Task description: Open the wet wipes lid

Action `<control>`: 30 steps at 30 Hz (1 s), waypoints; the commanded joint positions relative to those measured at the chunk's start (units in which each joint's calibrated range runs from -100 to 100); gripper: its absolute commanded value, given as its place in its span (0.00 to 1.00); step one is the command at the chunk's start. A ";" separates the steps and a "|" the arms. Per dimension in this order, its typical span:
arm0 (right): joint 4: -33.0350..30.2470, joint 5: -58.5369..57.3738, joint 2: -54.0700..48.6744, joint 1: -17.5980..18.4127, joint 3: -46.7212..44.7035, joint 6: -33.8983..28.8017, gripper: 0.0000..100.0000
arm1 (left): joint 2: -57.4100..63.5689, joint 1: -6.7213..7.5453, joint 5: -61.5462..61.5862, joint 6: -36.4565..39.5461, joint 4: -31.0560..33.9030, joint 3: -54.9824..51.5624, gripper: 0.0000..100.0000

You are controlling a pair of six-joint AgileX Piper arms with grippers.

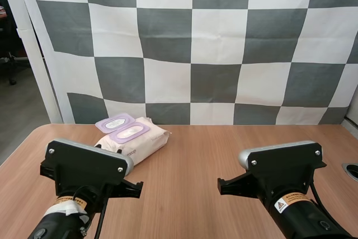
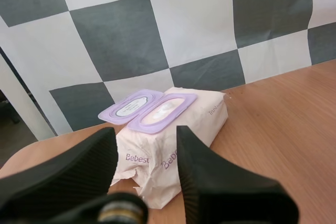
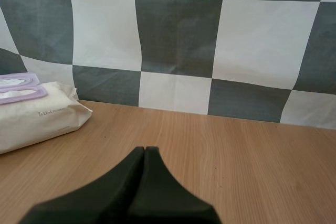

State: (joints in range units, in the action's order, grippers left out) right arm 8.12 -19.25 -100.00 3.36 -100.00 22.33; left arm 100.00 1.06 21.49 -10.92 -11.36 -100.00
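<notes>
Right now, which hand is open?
The left hand: its fingers stand apart, facing the wet wipes pack close ahead. The right hand is shut, fingers together as one dark wedge, with the pack off to its side.

Bright, even diffuse light, soft shadow under the pack of wet wipes [image 2: 195, 125], lines bowed toward wrist-view edges

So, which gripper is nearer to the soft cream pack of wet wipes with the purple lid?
Left. The left gripper, open, is just before the pack; the right gripper, shut, is farther off to the pack's right, above the wooden table.
</notes>
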 commanded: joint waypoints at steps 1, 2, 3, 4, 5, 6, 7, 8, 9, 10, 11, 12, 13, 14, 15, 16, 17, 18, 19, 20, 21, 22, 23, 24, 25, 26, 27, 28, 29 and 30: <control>0.10 -0.45 0.00 -0.02 0.00 0.01 0.00 | 0.00 0.10 0.00 0.26 -0.14 0.00 0.57; 0.10 -1.36 0.00 -0.09 0.00 0.01 0.00 | 0.00 0.10 1.66 0.59 -0.14 0.00 0.49; 0.10 -2.58 0.00 -0.10 0.00 0.01 0.00 | 0.00 0.10 2.94 0.77 -0.14 0.00 0.38; 0.10 -4.34 0.00 -0.17 0.00 0.01 0.00 | 0.00 0.10 4.22 0.77 -0.14 0.00 0.21; 0.10 -5.94 0.00 -0.17 0.00 0.01 0.00 | 0.00 0.10 4.90 0.77 -0.14 0.00 0.00; 0.10 -6.95 0.00 -0.17 0.00 0.01 0.00 | 0.00 0.10 5.08 0.77 -0.02 0.00 0.00; 0.10 -8.08 0.00 -0.25 0.00 0.01 0.00 | 0.00 0.10 5.08 0.77 -0.02 0.00 0.00; 0.10 -9.05 0.00 -0.42 0.00 0.01 0.00 | 0.00 0.10 5.08 0.77 -0.02 0.00 0.00; 0.10 -9.55 0.00 -0.53 0.00 0.01 0.00 | 0.00 0.10 5.08 1.04 -0.02 0.00 0.00; 0.10 -10.91 0.00 -0.69 0.00 0.01 0.00 | 0.00 0.10 5.23 1.92 -0.02 0.00 0.00; 0.10 -12.37 0.00 -0.85 0.00 0.01 0.00 | 0.00 0.10 5.70 3.26 -0.02 0.00 0.00; 0.10 -12.75 0.00 -0.92 0.00 0.01 0.00 | 0.00 0.10 5.89 5.11 -0.02 0.00 0.00; 0.10 -12.75 0.00 -0.92 0.00 0.01 0.00 | 0.00 0.10 6.49 7.18 -0.02 0.00 0.00; 0.10 -12.75 0.00 -1.08 0.00 0.01 0.00 | 0.00 0.10 7.21 8.39 0.19 0.00 0.00; 0.10 -12.75 0.00 -1.08 0.00 0.01 0.00 | 0.00 0.03 8.25 9.43 1.30 0.00 0.00; 0.10 -12.75 0.00 -1.08 0.00 0.01 0.00 | 0.00 -0.12 9.48 10.72 2.59 0.00 0.00; 0.10 -12.75 0.00 -1.08 0.00 0.01 0.00 | 0.00 -0.21 9.29 11.50 3.04 0.00 0.00; 0.10 -12.75 0.00 -1.08 0.00 0.01 0.00 | 0.00 -0.21 9.29 12.01 3.51 0.00 0.00; 0.10 -12.75 0.00 -1.08 0.00 -0.30 0.00 | 0.00 -0.21 9.18 12.59 3.51 0.00 0.00; 0.10 -12.75 0.00 -1.08 0.00 -0.74 0.00 | 0.00 -0.21 9.18 12.96 3.51 0.00 0.00; 0.10 -12.75 0.00 -1.08 0.00 -1.06 0.00 | 0.00 -0.21 9.18 13.26 3.51 0.00 0.00; 0.10 -12.75 0.00 -1.08 0.00 -1.27 0.00 | 0.00 -0.21 9.18 13.78 3.51 0.00 0.00; 0.10 -12.75 0.00 -1.16 0.00 -1.36 0.00 | 0.00 -0.21 9.18 14.41 3.51 0.00 0.00; 0.10 -12.75 0.00 -1.23 0.00 -1.36 0.00 | 0.00 -0.21 9.18 15.16 3.65 0.00 0.00; 0.10 -12.75 0.00 -1.33 0.00 -1.39 0.00 | 0.00 -0.21 9.18 15.98 3.91 0.00 0.00; 0.10 -12.75 0.00 -1.49 0.00 -1.58 0.00 | 0.00 -0.21 9.18 16.87 4.15 0.00 0.00; 0.10 -12.75 0.00 -1.48 0.00 -1.71 0.00 | 0.00 -0.21 9.18 17.81 4.53 0.00 0.00; 0.10 -12.92 0.00 -1.57 0.00 -2.27 0.00 | 0.00 -0.21 9.18 19.14 5.45 0.00 0.00; 0.10 -12.92 0.00 -1.57 0.00 -2.66 0.00 | 0.00 -0.21 9.41 20.64 6.34 0.00 0.00; 0.10 -12.92 0.00 -1.57 0.00 -2.88 0.00 | 0.00 -0.21 9.64 22.02 7.33 0.00 0.00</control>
State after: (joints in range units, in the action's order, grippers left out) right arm 8.17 -32.09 -100.00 1.93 -100.00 20.64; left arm 100.00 0.87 30.68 7.48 -6.04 -100.00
